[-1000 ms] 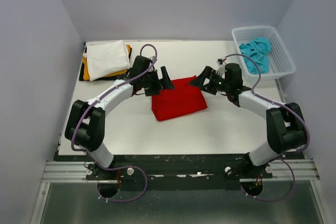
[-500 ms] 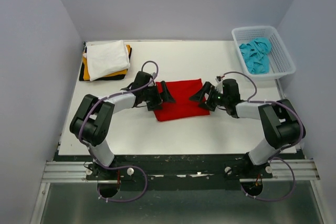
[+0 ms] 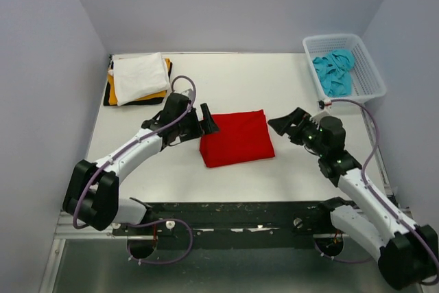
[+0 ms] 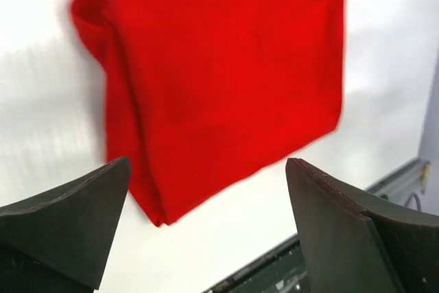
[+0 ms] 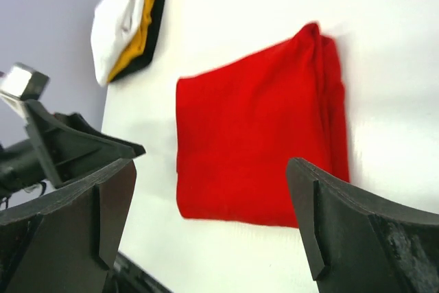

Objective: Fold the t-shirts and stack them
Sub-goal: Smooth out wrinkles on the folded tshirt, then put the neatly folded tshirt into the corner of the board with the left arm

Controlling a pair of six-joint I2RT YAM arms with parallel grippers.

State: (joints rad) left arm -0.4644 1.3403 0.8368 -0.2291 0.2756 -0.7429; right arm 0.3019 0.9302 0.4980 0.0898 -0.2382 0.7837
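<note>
While the folded red t-shirt (image 3: pixel 236 138) lies flat at the middle of the worktop (image 3: pixel 226 80), the left fingers (image 3: pixel 207 120) stand wide apart just beside its left edge, holding nothing. The right fingers (image 3: pixel 288 125) are likewise spread wide and empty, near its right edge (each wrist view shows the cloth lying free). At the far left corner a white t-shirt (image 3: pixel 139 77) tops an orange t-shirt (image 3: pixel 112 88) and a black t-shirt (image 3: pixel 130 103). A turquoise t-shirt (image 3: pixel 335 70) lies crumpled in the white basket (image 3: pixel 374 80), far right.

Overhead, both wrists — on red t-shirt (image 3: pixel 236 138)
</note>
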